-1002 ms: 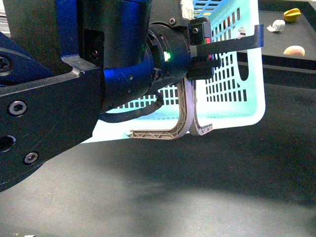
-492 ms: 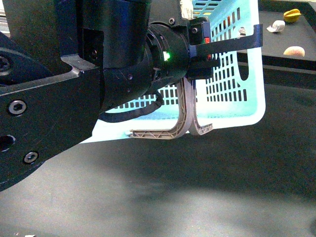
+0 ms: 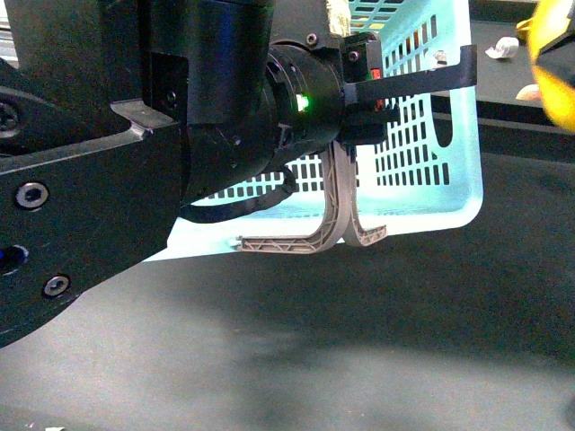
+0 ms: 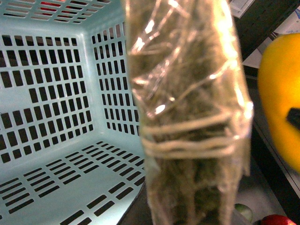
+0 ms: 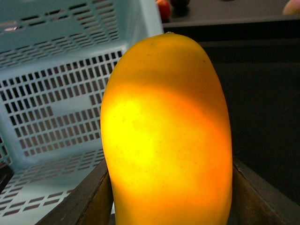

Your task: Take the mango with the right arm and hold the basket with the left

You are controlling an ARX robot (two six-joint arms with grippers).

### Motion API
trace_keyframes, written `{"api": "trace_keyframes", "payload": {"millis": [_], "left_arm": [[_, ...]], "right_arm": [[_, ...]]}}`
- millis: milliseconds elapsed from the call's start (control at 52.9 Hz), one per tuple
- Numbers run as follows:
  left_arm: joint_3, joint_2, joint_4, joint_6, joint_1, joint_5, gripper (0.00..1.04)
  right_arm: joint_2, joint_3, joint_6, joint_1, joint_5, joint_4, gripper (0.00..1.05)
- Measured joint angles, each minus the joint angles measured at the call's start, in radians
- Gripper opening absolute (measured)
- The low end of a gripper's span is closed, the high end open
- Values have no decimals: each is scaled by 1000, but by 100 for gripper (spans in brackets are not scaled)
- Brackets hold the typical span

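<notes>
The smooth yellow oval mango [image 3: 555, 63] is now entering from the right, the right hand [image 5: 171, 197] clenching it. The left hand [image 3: 436, 90] is gripping the tilted slotted turquoise plastic basket [image 3: 422, 171].

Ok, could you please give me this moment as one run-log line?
left gripper: holds basket, tipped | right gripper: holds mango | mango: outside basket

In the front view the dark blue-black left arm [image 3: 135, 153] filled the frame's left and hid most of the light turquoise slotted plastic basket [image 3: 422, 171], whose top ran off the upper edge. At upper right the smooth yellow oval mango [image 3: 552, 63] was a blur cut by the right edge, half covering a pale peach fruit [image 3: 527, 92]. The whitish scrap [image 3: 500, 47] was too small to name. The left wrist view's blurred clear-wrapped brownish bar [image 4: 187, 117] hid the basket's right edge. In the right wrist view the mango left only slivers of the right gripper's dark fingers [image 5: 93, 199].
</notes>
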Motion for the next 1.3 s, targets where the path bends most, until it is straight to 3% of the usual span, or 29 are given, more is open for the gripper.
{"api": "trace_keyframes", "payload": {"millis": [132, 265, 1021, 1305], "left_arm": [[0, 0, 0, 2, 0, 0, 5], [0, 0, 0, 1, 0, 0, 5], [0, 0, 0, 1, 1, -3, 5], [0, 0, 0, 2, 1, -7, 5]], "right_arm": [[71, 30, 6, 89, 35, 24, 60], [152, 77, 17, 123, 64, 38, 60], [465, 286, 69, 113, 116, 51, 60], [474, 293, 73, 112, 117, 85, 90]]}}
